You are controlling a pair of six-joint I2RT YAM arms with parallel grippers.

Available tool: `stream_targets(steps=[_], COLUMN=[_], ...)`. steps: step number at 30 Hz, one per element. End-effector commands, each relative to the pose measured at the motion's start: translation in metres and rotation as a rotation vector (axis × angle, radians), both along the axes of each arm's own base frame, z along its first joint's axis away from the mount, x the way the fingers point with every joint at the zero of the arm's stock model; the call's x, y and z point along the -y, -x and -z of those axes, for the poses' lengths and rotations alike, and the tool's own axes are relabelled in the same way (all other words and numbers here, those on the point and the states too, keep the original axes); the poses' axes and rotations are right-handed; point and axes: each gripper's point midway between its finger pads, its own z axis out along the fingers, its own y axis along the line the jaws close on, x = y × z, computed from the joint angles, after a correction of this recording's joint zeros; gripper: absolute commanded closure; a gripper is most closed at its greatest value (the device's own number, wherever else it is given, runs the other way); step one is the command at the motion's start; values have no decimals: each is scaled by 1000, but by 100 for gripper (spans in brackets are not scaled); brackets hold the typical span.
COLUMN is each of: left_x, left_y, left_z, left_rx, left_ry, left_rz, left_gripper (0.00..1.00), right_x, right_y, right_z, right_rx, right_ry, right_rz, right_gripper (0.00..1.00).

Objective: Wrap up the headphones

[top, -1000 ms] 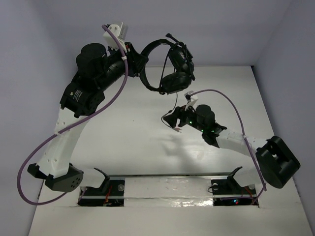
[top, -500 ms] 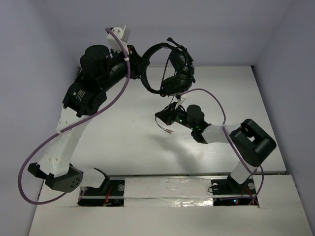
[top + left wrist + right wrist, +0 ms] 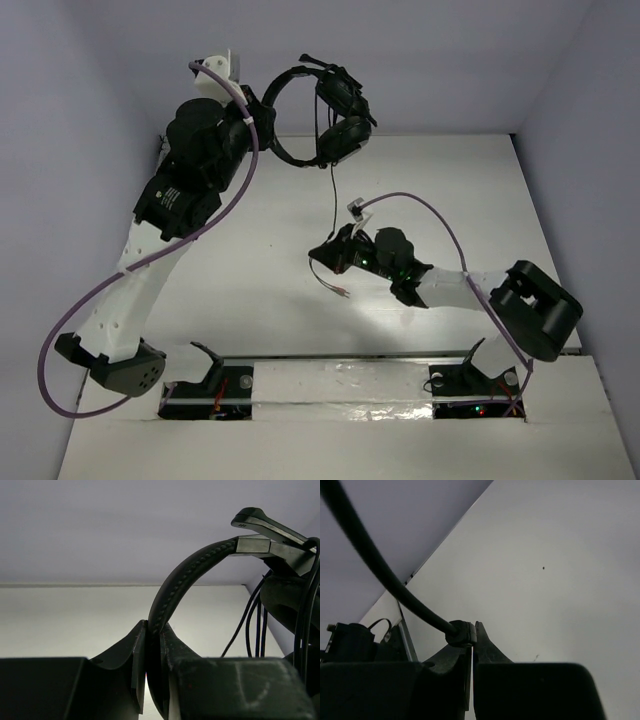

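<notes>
The left gripper (image 3: 266, 116) grips the headphones (image 3: 335, 105) by the headband, holding them aloft at twelve o'clock above the table (image 3: 240, 290). Their cable (image 3: 333, 195) drops straight toward six o'clock into the closed right gripper (image 3: 322, 249) near centre. The reddish plug (image 3: 344, 293) dangles at that gripper's five o'clock.

**Left arm** (image 3: 112, 305): a white, flat-sided lower link dotted with small dark holes, set on a black rounded base (image 3: 125, 368). Above it are black cylindrical joint housings, one bearing small pale markings.

**Right arm** (image 3: 455, 288): a white link between a blocky black elbow housing and a black wrist section showing green lights (image 3: 400, 268).

**Cabling:** a thick purple cable (image 3: 58, 335) loops along the left arm, tied to it with white bands. A second purple cable (image 3: 452, 232) arcs over the right arm.

**Left gripper** (image 3: 152, 630) and **right gripper** (image 3: 472, 636): matte black fingers tapering to thin, pointed tips.
</notes>
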Motion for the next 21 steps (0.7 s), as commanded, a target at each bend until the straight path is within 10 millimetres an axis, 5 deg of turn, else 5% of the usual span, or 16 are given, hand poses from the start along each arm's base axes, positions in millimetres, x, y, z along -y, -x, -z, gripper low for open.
stream_targets(steps=[1,13,21], left_x=[-31,-61,-67], left_y=[-9,-50,-68], left_z=[-45,28,86], left_rx=[150,51,-43], left_ry=[141,-36,-208], left_rz=[-182,-459,-537], left_gripper=[100,100,100], right_x=[4,2,22], right_y=[16,89,104], right_z=[4,6,-46], right_rx=[-53,-71,10], right_ry=[55,321,376], right_rz=[30,5,92], right_gripper=[100,100,100])
